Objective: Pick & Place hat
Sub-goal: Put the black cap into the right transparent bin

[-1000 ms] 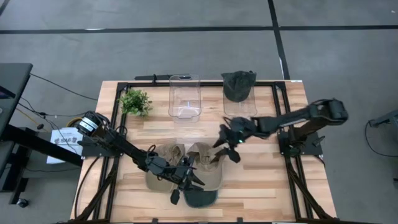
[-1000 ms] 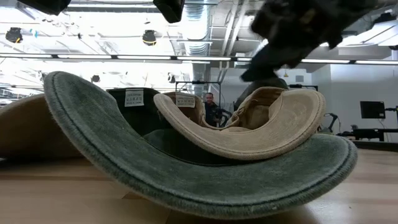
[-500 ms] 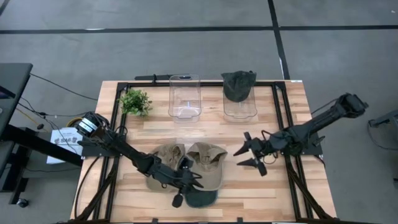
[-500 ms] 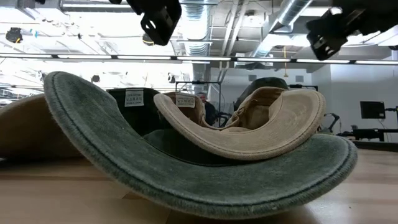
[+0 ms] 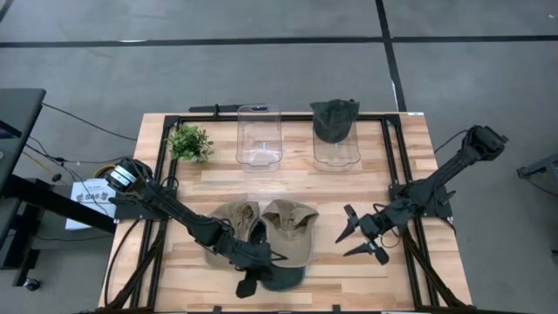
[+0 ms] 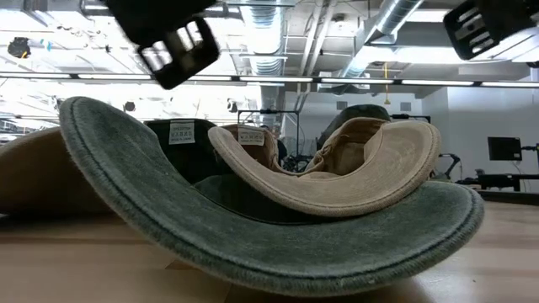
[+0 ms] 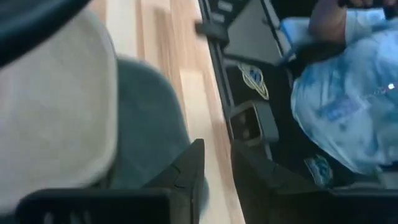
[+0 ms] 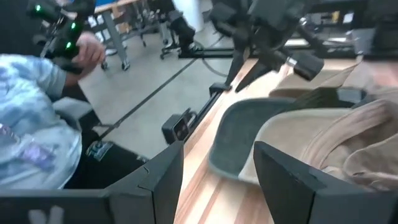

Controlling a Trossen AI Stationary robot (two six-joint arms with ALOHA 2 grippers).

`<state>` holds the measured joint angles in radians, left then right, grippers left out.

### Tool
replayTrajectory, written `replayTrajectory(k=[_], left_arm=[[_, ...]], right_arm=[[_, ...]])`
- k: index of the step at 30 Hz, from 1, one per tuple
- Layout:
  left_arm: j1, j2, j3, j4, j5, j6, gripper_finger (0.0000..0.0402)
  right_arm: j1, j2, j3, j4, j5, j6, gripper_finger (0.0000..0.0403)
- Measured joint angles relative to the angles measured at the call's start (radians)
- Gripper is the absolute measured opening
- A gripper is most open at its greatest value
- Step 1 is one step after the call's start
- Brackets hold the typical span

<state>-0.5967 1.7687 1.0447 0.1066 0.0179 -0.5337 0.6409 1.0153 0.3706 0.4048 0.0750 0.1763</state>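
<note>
Grey concrete floor crossed by dark tape lines surrounds a light wooden slatted tabletop (image 5: 218,179) with a black frame. High view: along the far edge stand a small green potted plant (image 5: 189,141), an empty clear plastic bin (image 5: 259,136), and a second clear plastic bin (image 5: 336,146) with a dark green cap (image 5: 335,116) sitting on it. Near the front edge lie three hats bunched together: a tan cap at left (image 5: 231,218), a tan cap at right (image 5: 291,228) touching it, and a dark green brimmed hat (image 5: 281,276) partly under the right one at the tabletop's front edge. Left claw (image 5: 255,272) hangs over the dark green hat's left side, fingers apart, nothing between them. Right claw (image 5: 360,236) sits to the right of the hats, clear of them, fingers spread wide and empty.

Low view: the dark green hat's brim (image 6: 253,244) fills the foreground, curving up on both sides, a tan brim (image 6: 337,189) resting on top of it. Dark arm parts show at the top corners; room with ceiling ducts and lights behind.

Left wrist view: blurred. Two dark fingers show beside green fabric (image 7: 146,137) and tan fabric (image 7: 56,106); a person in a light blue patterned shirt (image 7: 348,99) is beyond the tabletop edge.

Right wrist view: two dark fingers (image 8: 161,174) well apart frame the green brim (image 8: 249,134) and tan cap (image 8: 329,143), with the left arm (image 8: 267,25) above them. A person's sleeve (image 8: 31,112) and hand (image 8: 84,53) show off the tabletop.
</note>
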Motion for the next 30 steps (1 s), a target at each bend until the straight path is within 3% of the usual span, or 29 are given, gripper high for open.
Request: replayTrajectory(k=[12, 21, 30], left_arm=[[-0.064, 0.0, 0.0, -0.064, -0.026, 0.013, 0.0076], [-0.055, 0.0, -0.033, -0.069, -0.039, 0.162, 0.0076], [-0.056, 0.0, -0.046, -0.072, -0.113, 0.38, 0.0076]], right_arm=[[-0.005, 0.052, 0.0, 0.002, 0.007, -0.003, 0.0172], [-0.006, 0.052, 0.0, 0.002, 0.008, -0.004, 0.0173], [-0.03, 0.052, 0.0, 0.042, 0.012, -0.136, 0.0161]])
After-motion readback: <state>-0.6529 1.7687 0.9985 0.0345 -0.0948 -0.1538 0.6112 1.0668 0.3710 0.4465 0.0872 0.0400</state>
